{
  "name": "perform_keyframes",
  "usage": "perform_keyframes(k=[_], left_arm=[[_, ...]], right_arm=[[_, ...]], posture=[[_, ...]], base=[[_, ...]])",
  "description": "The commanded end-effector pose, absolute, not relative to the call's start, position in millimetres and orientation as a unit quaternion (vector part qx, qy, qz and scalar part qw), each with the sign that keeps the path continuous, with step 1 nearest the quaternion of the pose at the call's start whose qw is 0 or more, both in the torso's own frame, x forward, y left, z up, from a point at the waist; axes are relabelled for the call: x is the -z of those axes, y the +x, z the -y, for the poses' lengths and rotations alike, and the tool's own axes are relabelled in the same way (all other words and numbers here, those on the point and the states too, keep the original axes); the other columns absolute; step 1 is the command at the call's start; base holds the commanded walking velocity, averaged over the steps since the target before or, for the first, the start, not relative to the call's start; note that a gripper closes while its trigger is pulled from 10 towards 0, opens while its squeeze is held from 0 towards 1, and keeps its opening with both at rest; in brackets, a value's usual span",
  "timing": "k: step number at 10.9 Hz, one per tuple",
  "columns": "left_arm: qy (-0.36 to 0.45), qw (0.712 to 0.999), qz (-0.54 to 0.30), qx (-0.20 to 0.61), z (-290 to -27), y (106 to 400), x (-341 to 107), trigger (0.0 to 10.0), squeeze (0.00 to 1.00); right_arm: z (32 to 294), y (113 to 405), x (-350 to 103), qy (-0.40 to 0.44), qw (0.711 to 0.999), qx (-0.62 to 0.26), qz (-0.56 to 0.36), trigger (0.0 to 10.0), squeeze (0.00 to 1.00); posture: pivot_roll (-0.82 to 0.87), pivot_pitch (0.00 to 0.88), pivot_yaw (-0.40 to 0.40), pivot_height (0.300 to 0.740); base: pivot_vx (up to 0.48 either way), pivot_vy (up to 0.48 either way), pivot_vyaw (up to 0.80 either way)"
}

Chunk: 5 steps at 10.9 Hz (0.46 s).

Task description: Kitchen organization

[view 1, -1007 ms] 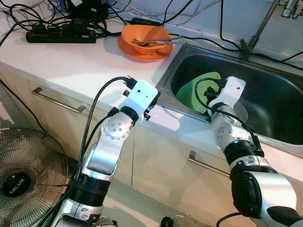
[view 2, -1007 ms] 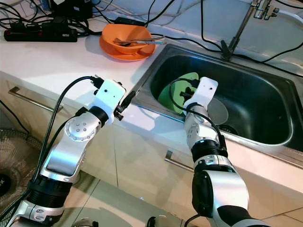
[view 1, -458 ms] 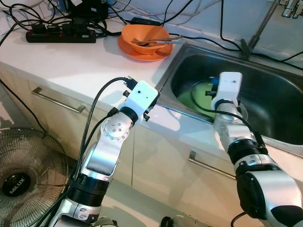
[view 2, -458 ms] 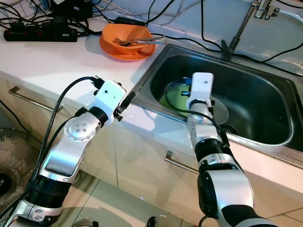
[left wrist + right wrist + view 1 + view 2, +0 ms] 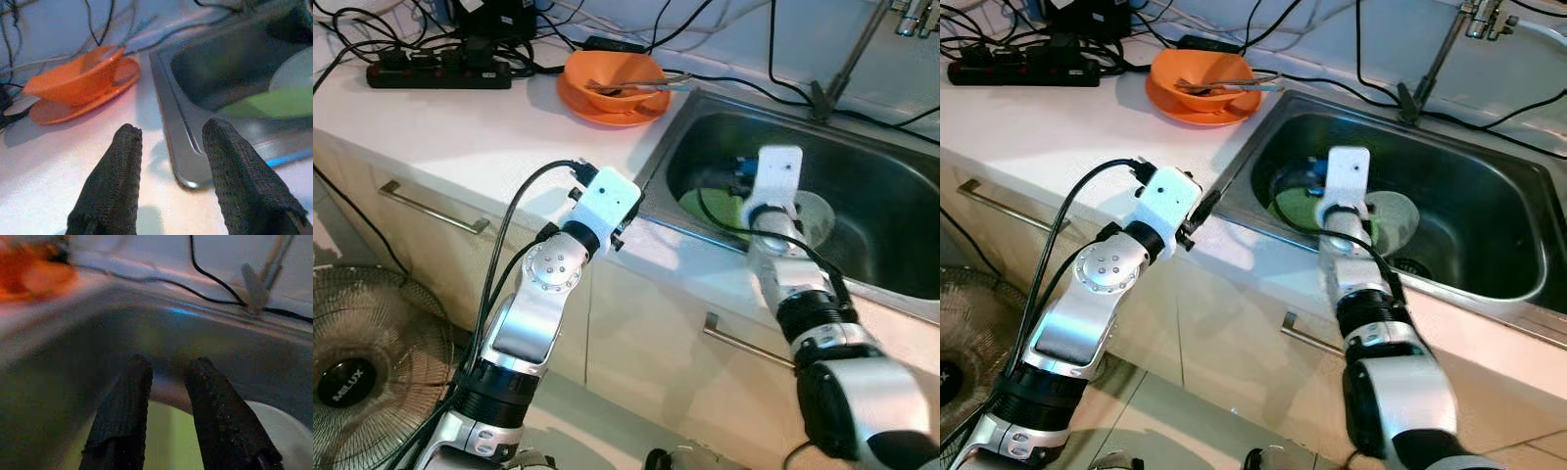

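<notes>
You can read "MILUX" on the fan (image 5: 352, 377). Your right tool (image 5: 166, 382), fingers narrowly parted, hangs inside the sink (image 5: 891, 211) over the green plate (image 5: 710, 204); your left tool (image 5: 168, 161), parted and empty, sits at the surface (image 5: 460, 137) edge.

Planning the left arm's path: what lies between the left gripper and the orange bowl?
In the left wrist view, bare white counter runs from the open left gripper to the orange bowl; the sink rim lies beside it.

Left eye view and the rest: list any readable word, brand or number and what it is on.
"MILUX": on the black hub of the floor fan at the lower left of the left eye view.
Power strip on the counter: any markings are too small to read.
No text can be made out on the orange bowl, the sink or the arms.
</notes>
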<state>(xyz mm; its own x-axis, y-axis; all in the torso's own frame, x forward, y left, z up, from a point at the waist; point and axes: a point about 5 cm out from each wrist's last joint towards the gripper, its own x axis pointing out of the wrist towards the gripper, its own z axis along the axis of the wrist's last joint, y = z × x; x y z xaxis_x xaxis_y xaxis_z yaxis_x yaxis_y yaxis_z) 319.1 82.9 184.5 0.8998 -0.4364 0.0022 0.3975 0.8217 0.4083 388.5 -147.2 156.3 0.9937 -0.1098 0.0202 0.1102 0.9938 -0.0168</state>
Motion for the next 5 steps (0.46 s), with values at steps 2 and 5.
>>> perform_keyframes(k=[2, 5], left_arm=[[0.140, 0.972, 0.070, 0.173, -94, 326, -190, 10.0, 0.00], [0.095, 0.984, 0.119, 0.090, -116, 338, -205, 10.0, 0.00]], right_arm=[[141, 382, -172, 0.042, 0.997, 0.029, 0.064, 10.0, 0.00], [135, 361, -194, 0.064, 0.989, 0.014, 0.134, 10.0, 0.00]], posture=[[0.00, 0.063, -0.094, 0.719], [-0.02, 0.059, -0.085, 0.719]], base=[[0.000, 0.000, 0.00], [0.000, 0.000, 0.00]])
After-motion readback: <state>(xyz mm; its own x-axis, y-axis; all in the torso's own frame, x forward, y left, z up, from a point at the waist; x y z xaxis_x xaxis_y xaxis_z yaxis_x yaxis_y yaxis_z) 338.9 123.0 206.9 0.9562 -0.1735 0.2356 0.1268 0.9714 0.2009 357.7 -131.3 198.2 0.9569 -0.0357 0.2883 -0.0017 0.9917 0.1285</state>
